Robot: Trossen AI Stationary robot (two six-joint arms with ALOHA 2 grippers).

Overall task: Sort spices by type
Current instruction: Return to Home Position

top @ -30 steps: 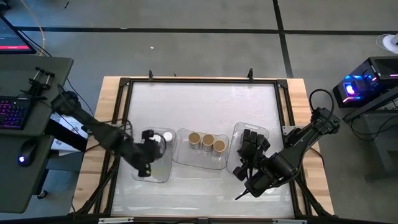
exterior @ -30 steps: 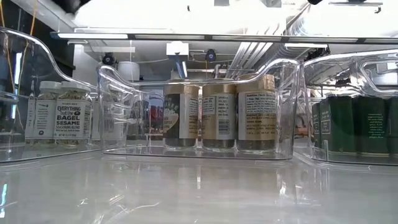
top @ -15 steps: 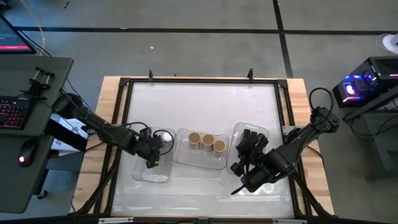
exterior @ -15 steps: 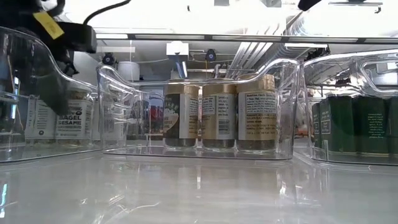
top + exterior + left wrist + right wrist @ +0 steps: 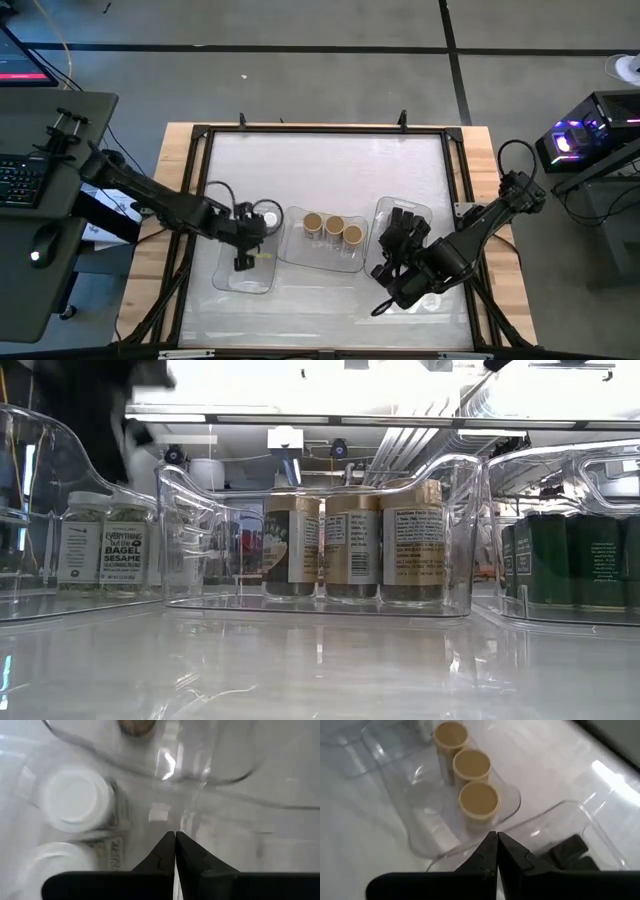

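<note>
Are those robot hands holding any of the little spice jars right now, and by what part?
No. The left hand, above the white-lidded jars, and the right hand are both shut on nothing.

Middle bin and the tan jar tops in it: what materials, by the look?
Middle bin: clear glossy plastic, probably; jars show through its walls, glare on its curves. Tan tops: matte, flat, no highlights; cork or wood by colour, maybe tinted plastic.
</note>
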